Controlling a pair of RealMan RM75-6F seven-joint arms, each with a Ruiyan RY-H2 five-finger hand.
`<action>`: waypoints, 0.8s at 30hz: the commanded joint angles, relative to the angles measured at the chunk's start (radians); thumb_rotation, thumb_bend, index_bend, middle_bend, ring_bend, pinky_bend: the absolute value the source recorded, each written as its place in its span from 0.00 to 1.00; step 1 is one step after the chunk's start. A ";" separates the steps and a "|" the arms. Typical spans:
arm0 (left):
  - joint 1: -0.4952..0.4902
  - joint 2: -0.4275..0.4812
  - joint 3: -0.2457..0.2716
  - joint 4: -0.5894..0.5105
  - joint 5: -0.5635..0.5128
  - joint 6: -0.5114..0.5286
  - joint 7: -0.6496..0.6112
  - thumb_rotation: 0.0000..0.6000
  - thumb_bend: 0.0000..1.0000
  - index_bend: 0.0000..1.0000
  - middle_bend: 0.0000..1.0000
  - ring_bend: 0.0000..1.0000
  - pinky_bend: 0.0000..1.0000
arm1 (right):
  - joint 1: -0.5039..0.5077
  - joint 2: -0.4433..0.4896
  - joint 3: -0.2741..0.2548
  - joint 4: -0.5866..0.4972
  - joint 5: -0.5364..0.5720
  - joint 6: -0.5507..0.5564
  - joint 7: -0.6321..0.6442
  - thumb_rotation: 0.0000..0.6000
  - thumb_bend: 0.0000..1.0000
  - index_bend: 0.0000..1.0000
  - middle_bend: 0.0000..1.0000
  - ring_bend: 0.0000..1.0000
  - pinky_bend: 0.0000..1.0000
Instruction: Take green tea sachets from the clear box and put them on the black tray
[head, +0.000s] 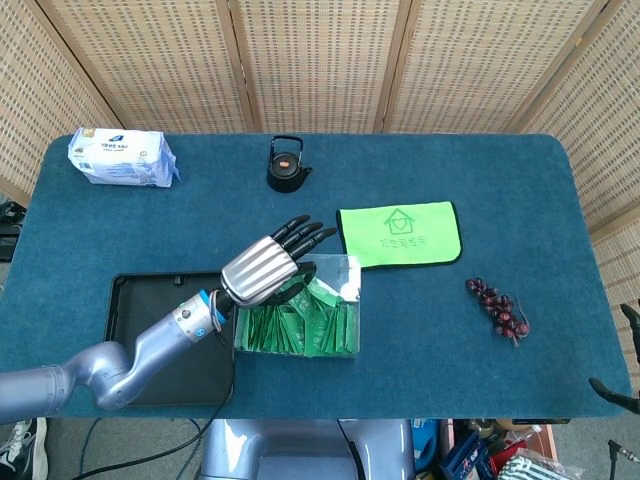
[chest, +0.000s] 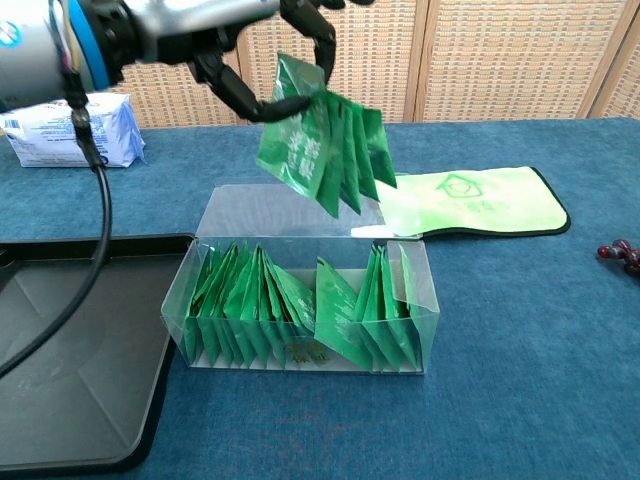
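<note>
My left hand (head: 265, 266) (chest: 262, 50) hangs above the clear box (head: 345, 272) (chest: 300, 215) and pinches a fanned bunch of several green tea sachets (chest: 322, 145) between thumb and fingers. The bunch is lifted clear of the box rim. More green sachets (head: 300, 330) (chest: 300, 305) stand upright inside the box. The black tray (head: 140, 300) (chest: 70, 390) lies just left of the box with nothing on it. My right hand's fingers show at the right edge of the head view.
A black teapot (head: 287, 164) stands behind the box. A green cloth (head: 400, 233) (chest: 470, 200) lies right of it. A tissue pack (head: 122, 157) (chest: 70, 130) sits far left, and dark grapes (head: 497, 308) lie to the right.
</note>
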 joint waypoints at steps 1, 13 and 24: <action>0.020 0.037 -0.003 -0.030 0.001 0.022 -0.005 1.00 0.49 0.66 0.00 0.00 0.00 | 0.000 0.000 -0.002 -0.002 -0.005 0.002 -0.003 1.00 0.00 0.00 0.00 0.00 0.00; 0.156 0.225 0.085 -0.082 0.026 0.102 -0.029 1.00 0.49 0.67 0.00 0.00 0.00 | -0.006 -0.002 -0.015 -0.015 -0.034 0.016 -0.016 1.00 0.00 0.00 0.00 0.00 0.00; 0.386 0.358 0.238 -0.089 0.028 0.237 -0.050 1.00 0.49 0.67 0.00 0.00 0.00 | -0.009 -0.007 -0.025 -0.026 -0.062 0.029 -0.041 1.00 0.00 0.00 0.00 0.00 0.00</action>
